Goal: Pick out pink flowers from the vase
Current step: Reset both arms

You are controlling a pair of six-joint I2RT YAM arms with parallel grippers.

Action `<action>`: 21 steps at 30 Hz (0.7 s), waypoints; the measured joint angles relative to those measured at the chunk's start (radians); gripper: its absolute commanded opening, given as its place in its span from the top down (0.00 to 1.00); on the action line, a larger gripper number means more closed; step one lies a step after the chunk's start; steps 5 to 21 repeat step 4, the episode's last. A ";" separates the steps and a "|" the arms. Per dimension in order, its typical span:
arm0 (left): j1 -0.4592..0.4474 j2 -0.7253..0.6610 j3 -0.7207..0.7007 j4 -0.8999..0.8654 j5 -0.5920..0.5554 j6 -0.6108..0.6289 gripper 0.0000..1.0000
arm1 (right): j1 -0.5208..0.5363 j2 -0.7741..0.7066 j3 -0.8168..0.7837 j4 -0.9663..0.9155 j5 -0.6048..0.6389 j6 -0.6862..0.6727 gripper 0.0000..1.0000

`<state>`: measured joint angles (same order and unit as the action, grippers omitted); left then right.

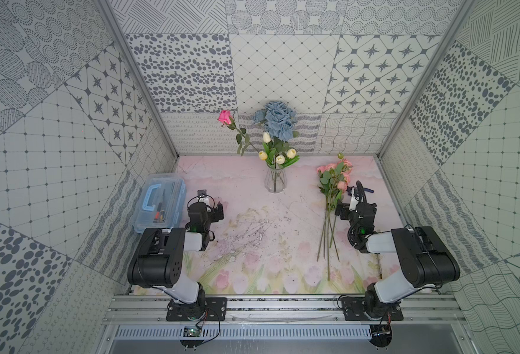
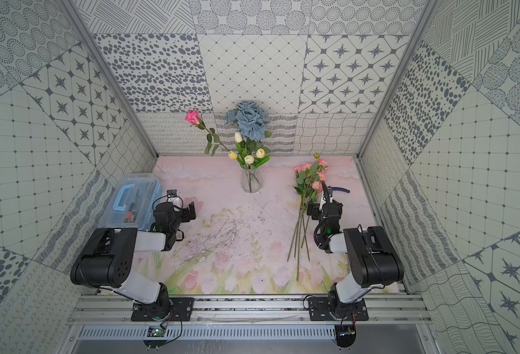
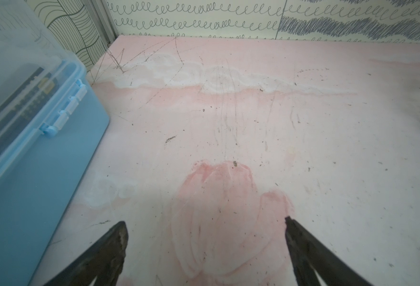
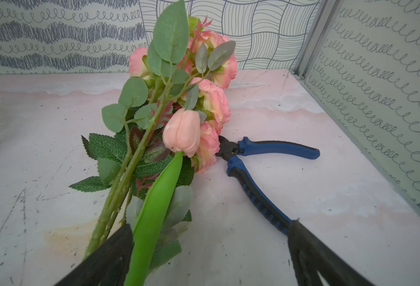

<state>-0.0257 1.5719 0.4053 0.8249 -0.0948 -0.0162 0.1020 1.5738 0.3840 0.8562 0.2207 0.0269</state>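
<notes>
The vase (image 1: 275, 181) stood upright near the back of the table (image 1: 252, 220), about in the middle between the two arms. In it were blue roses (image 1: 278, 119), cream tulips (image 1: 280, 154) and one bright pink rose (image 1: 225, 117), whose long stem leaned out toward the left side. The other pink flowers (image 1: 333, 179) were out of the vase. They lay as a bunch on the table at the right, with the heads toward the back wall and the stems toward the front. The right gripper (image 4: 211, 224) was just beside this bunch, low over the stems, with its jaws wide apart. In the right wrist view a green tulip leaf (image 4: 154, 210) passed between the jaws, close to one finger, but nothing was pinched. The pliers (image 4: 266, 158) lay on the table with their tip right at the blooms. The left gripper (image 3: 205, 221) was also fully spread and held nothing. It was above bare table, near a blue box (image 3: 31, 148) at the left.
</notes>
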 measured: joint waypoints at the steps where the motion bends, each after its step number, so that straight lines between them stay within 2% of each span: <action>1: 0.000 0.000 0.000 0.000 0.000 0.000 0.01 | 0.000 0.000 0.000 0.000 0.000 0.000 0.02; 21: 0.000 0.000 0.000 0.000 -0.002 0.000 0.01 | 0.000 0.000 0.000 0.000 0.000 0.000 0.02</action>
